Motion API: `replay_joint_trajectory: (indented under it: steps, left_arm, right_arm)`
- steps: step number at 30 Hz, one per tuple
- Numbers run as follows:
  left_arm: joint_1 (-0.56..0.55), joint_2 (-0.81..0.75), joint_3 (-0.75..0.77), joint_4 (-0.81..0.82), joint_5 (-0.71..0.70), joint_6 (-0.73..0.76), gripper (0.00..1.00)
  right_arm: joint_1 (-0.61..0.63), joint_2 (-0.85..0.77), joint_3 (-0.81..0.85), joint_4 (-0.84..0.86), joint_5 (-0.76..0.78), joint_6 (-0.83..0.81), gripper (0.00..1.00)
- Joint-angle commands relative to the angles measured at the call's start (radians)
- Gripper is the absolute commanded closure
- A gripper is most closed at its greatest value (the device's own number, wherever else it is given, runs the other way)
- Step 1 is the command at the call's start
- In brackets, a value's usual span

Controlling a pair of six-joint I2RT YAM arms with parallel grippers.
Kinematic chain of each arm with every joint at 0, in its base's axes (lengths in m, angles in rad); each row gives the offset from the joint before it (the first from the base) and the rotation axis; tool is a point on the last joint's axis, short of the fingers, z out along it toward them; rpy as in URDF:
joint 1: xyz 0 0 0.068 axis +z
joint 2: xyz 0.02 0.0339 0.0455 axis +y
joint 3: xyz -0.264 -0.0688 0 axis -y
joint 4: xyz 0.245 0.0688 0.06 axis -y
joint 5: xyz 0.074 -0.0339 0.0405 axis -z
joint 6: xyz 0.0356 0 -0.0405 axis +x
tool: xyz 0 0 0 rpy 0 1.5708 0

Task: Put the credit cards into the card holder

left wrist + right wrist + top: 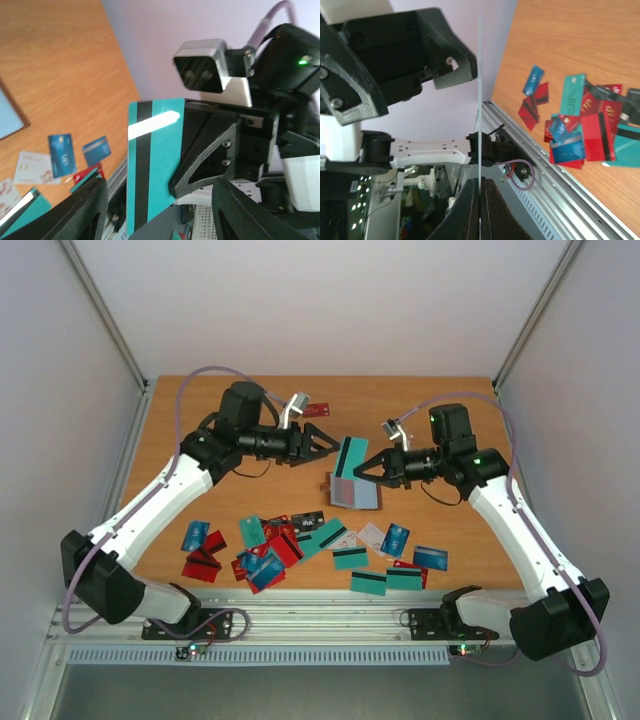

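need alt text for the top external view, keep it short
The right pincer holds a teal card up near the open card holder in the middle of the table. The left pincer is open, facing it. Loose credit cards lie scattered along the near edge.

Most of card holder (7, 117) off-frame, L edge, left-wrist view; perhaps open
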Motion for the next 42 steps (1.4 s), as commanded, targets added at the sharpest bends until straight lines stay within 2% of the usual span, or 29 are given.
replay_joint_trajectory:
  steps: [1, 8, 12, 19, 21, 23, 25, 27, 29, 31, 37, 42]
  left_arm:
    - [0.031, 0.046, -0.028, 0.279, 0.157, -0.095, 0.43]
    - [0.067, 0.101, -0.095, 0.539, 0.245, -0.186, 0.59]
    - [0.079, 0.121, -0.102, 0.62, 0.286, -0.236, 0.75]
    - [0.079, 0.129, -0.158, 0.8, 0.311, -0.361, 0.99]
    - [0.079, 0.13, -0.167, 0.809, 0.312, -0.367, 1.0]
    - [0.079, 0.128, -0.178, 0.809, 0.296, -0.366, 1.0]
    - [0.08, 0.132, -0.173, 0.758, 0.265, -0.349, 1.0]
    - [0.08, 0.139, -0.148, 0.598, 0.199, -0.263, 1.0]
    - [0.079, 0.154, -0.111, 0.378, 0.108, -0.143, 1.0]
    - [0.078, 0.19, -0.085, 0.259, 0.06, -0.026, 1.0]
    - [0.073, 0.305, -0.014, 0.047, 0.018, 0.185, 1.0]
    - [0.073, 0.407, 0.021, -0.027, -0.015, 0.283, 1.0]
  right_arm:
    - [-0.017, 0.038, 0.034, 0.131, -0.175, 0.001, 0.99]
    - [-0.017, 0.075, 0.049, 0.232, -0.228, 0.053, 0.99]
    - [-0.016, 0.081, 0.058, 0.242, -0.245, 0.057, 0.99]
    - [-0.019, 0.113, 0.093, 0.162, -0.226, -0.005, 0.99]
    - [-0.02, 0.127, 0.103, 0.152, -0.22, -0.015, 0.98]
    - [-0.024, 0.142, 0.128, 0.105, -0.201, -0.051, 0.89]
    - [-0.038, 0.15, 0.154, 0.004, -0.146, -0.118, 0.74]
    - [-0.066, 0.155, 0.159, -0.11, -0.052, -0.172, 0.68]
    - [-0.106, 0.157, 0.133, -0.166, 0.061, -0.186, 0.69]
    - [-0.146, 0.154, 0.085, -0.18, 0.136, -0.168, 0.69]
    - [-0.187, 0.165, -0.028, -0.154, 0.252, -0.124, 0.7]
    - [-0.189, 0.205, -0.045, -0.137, 0.308, -0.107, 0.7]
